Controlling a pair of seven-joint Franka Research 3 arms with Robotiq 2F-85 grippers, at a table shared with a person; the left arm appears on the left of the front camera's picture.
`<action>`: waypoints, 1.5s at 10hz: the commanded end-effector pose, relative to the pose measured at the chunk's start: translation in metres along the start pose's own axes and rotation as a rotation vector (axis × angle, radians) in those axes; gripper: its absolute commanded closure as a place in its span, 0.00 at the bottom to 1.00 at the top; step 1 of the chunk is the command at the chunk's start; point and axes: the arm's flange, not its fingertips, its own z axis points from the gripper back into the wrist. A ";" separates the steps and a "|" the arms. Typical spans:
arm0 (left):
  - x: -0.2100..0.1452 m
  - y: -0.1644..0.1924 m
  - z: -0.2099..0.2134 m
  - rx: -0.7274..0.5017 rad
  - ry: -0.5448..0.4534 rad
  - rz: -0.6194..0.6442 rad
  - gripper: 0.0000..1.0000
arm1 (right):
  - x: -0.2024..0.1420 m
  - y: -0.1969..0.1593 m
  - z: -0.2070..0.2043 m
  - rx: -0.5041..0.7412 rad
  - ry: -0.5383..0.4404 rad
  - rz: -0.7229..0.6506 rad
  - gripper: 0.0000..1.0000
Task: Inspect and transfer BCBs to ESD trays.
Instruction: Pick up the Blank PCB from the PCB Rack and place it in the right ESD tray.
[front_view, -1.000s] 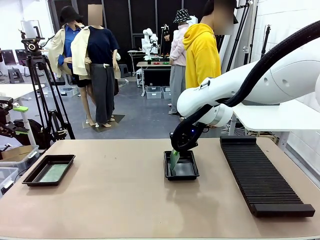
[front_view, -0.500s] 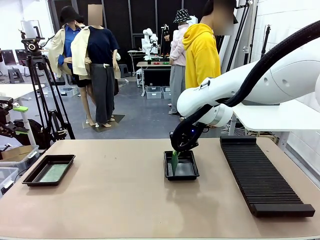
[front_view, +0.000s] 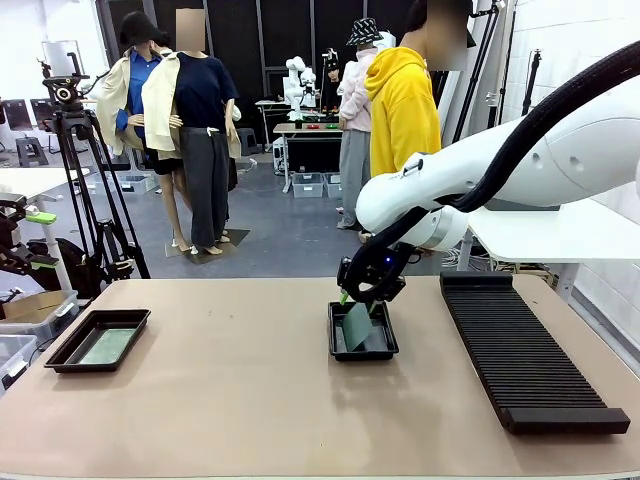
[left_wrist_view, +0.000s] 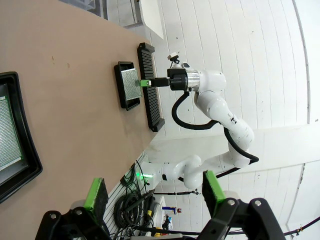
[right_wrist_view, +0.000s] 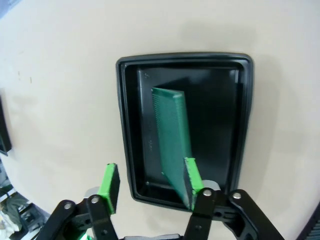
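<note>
A green BCB (front_view: 355, 325) leans tilted inside the middle ESD tray (front_view: 385, 348), one edge on the floor. My right gripper (front_view: 362, 296) hovers just above the tray's far end, open. In the right wrist view the BCB (right_wrist_view: 172, 135) slopes up toward the right pad, its near edge close to that fingertip (right_wrist_view: 190, 176), and the tray's rim (right_wrist_view: 125, 125) frames it. A second ESD tray (front_view: 70, 350) at the table's left edge holds a flat BCB (front_view: 106, 346). My left gripper (left_wrist_view: 154, 190) is open, high above that tray (left_wrist_view: 27, 150).
A long black ribbed rack (front_view: 520, 350) lies on the table's right side, close to the middle tray. A person in a yellow hoodie (front_view: 402, 100) stands beyond the far edge. A camera tripod (front_view: 85, 190) stands at the far left.
My right gripper has opened and lifted slightly. The BCB it held upright has dropped away and now leans tilted in the middle tray. The left arm is unchanged.
</note>
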 end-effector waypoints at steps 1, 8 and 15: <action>0.000 -0.001 0.001 0.004 -0.008 -0.001 0.00 | -0.019 0.004 0.027 -0.135 0.013 -0.011 0.00; 0.000 -0.001 0.001 0.004 -0.008 -0.001 0.00 | -0.044 0.017 0.068 -0.312 0.010 0.019 0.00; 0.000 -0.001 0.001 0.004 -0.008 -0.001 0.00 | -0.042 0.020 0.074 -0.282 0.025 0.027 0.00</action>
